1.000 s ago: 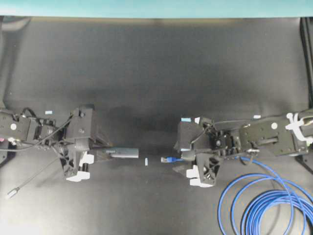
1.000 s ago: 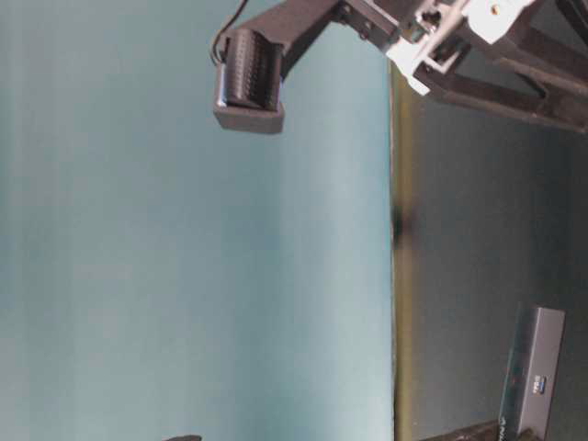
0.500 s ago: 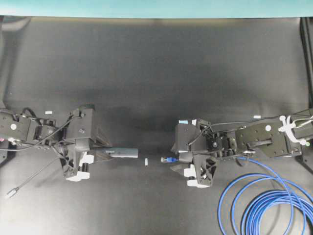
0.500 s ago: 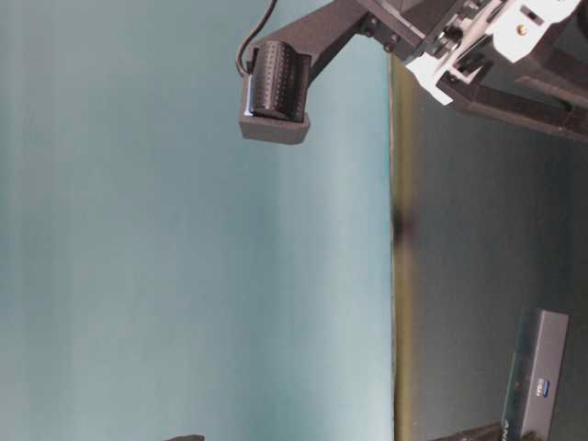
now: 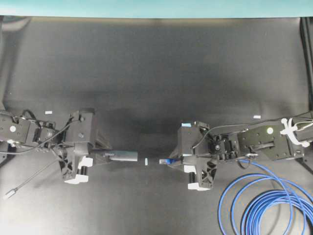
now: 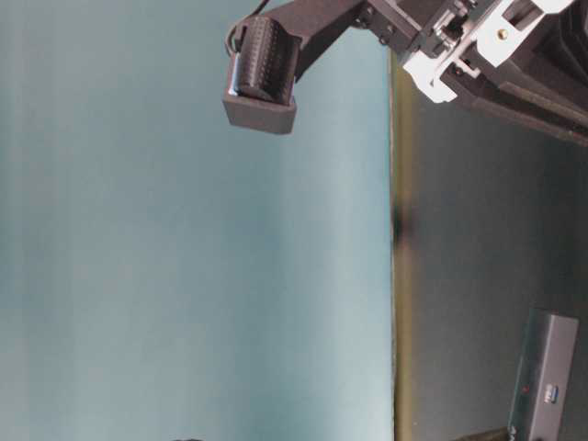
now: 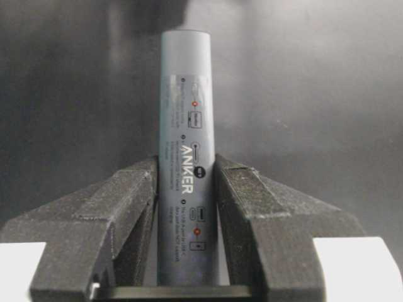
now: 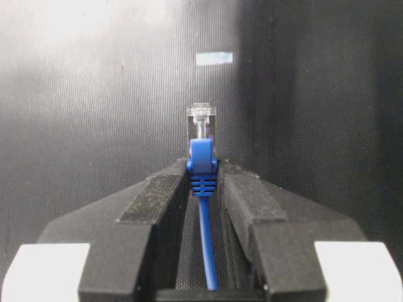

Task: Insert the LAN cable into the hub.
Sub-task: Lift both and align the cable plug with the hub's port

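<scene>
The hub (image 7: pixel 184 157), a slim dark grey bar, is clamped between the fingers of my left gripper (image 7: pixel 186 167), and its free end points away. From overhead the hub (image 5: pixel 122 156) sticks out to the right of the left gripper (image 5: pixel 98 154). My right gripper (image 8: pixel 203 170) is shut on the blue boot of the LAN cable (image 8: pixel 202 165), and the clear plug sticks out past the fingertips. Overhead, the plug (image 5: pixel 165 161) on the right gripper (image 5: pixel 177 160) faces the hub's end across a short gap. The rest of the cable lies coiled (image 5: pixel 264 205).
A small pale tape mark (image 5: pixel 146 161) lies on the black mat between hub and plug. The hub's thin grey tail ends in a silver plug (image 5: pixel 11 193) at the front left. The blue coils fill the front right corner. In the table-level view the hub (image 6: pixel 542 386) shows at lower right.
The right gripper's jaws have closed onto the cable's boot and the gripper has shifted a little forward and left. The left gripper with the hub has hardly moved.
</scene>
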Available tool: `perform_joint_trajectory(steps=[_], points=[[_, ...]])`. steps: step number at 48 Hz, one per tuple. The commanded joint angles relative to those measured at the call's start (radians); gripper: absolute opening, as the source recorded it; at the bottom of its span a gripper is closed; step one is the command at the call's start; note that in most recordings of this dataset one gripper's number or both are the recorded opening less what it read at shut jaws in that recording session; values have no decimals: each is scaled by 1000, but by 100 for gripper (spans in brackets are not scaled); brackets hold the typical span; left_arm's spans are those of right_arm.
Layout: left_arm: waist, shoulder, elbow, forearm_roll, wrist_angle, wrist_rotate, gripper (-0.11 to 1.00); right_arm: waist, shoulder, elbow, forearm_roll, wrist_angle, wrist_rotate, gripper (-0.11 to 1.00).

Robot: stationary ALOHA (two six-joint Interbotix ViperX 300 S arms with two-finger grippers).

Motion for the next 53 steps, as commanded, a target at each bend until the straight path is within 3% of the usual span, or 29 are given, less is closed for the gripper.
perform_joint_trajectory(steps=[1, 16, 30, 53], points=[[-3, -15, -31, 3, 2, 8, 28, 2, -15, -20, 5, 0, 5, 13], [3, 3, -115, 3, 103, 66, 28, -9, -11, -98, 17, 51, 17, 13], [5, 6, -118, 3, 110, 61, 28, -14, -15, -95, 32, 46, 61, 13], [8, 8, -121, 3, 149, 63, 28, -15, -31, -95, 35, 0, 67, 13]])
